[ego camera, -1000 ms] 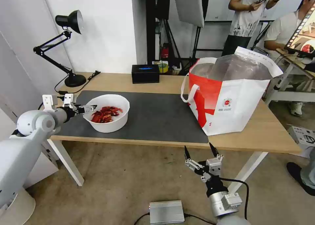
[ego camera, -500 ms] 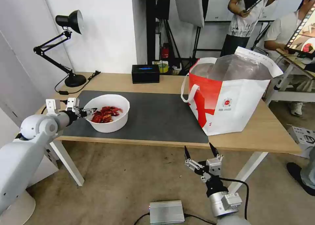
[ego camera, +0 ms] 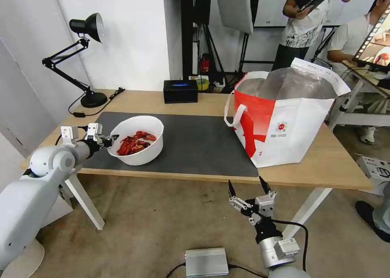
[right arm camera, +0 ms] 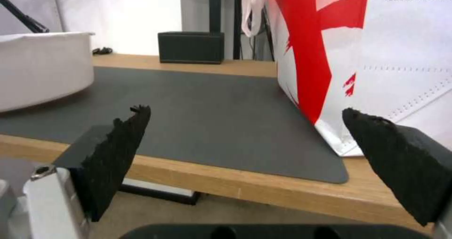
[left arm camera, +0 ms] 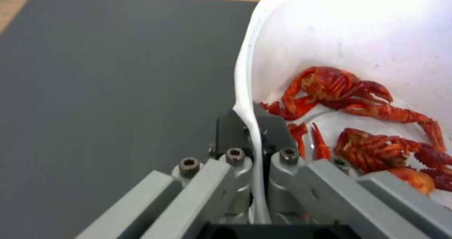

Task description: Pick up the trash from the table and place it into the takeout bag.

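White bowl [ego camera: 138, 146] of red scraps, tilted, on mat [ego camera: 191, 144]

Open grey mat [ego camera: 195, 144] between white bowl [ego camera: 140, 156] and takeout bag [ego camera: 284, 128]. Black box [ego camera: 180, 91] and desk lamp [ego camera: 83, 63] along bench [ego camera: 325, 168] back edge. Bag mouth unobstructed above.

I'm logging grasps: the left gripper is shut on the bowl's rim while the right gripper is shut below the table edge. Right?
Not quite: the right gripper is open, its pads spread wide in the right wrist view. The left gripper does pinch the white bowl by its rim.
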Motion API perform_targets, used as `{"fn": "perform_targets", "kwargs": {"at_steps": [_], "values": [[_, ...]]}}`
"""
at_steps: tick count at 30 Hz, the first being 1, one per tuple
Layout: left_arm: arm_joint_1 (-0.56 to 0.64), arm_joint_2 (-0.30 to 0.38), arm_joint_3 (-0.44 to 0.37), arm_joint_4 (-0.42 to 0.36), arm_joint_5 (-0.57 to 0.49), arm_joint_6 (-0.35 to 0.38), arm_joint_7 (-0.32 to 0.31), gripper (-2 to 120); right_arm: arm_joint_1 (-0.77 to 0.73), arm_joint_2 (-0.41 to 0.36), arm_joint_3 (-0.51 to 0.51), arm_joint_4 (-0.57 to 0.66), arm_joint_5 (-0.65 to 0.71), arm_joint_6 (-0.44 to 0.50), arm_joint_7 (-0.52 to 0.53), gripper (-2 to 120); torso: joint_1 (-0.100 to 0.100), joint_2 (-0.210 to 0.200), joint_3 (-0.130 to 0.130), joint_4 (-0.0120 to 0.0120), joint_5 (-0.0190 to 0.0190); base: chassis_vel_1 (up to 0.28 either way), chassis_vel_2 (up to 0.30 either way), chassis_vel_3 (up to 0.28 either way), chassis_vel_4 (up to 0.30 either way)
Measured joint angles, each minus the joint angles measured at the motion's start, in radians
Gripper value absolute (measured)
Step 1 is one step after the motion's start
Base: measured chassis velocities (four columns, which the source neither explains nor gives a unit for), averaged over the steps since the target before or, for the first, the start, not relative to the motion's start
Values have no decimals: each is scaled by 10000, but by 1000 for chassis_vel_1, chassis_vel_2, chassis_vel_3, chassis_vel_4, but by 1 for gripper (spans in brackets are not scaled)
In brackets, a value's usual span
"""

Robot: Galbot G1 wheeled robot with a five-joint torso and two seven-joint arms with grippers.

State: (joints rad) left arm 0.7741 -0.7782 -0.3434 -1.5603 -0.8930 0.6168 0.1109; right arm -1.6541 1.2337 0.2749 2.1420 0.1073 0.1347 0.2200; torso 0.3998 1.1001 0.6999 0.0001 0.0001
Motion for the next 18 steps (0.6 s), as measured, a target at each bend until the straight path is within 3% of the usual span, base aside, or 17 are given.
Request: {"fn": "perform_targets", "kwargs": {"at_steps": [5, 18], "values": [[-76, -2, 139, -152, -12, 19, 140, 0, 0, 0, 0, 0, 0, 0, 0, 100, 0, -1, 1, -2, -2, 0, 0, 0, 0], [-541, -207, 841, -1772, -868, 180, 193, 0, 0, 0, 0, 0, 0, 0, 0, 100, 2, -3, 2, -3, 0, 0, 0, 0, 0]]}}
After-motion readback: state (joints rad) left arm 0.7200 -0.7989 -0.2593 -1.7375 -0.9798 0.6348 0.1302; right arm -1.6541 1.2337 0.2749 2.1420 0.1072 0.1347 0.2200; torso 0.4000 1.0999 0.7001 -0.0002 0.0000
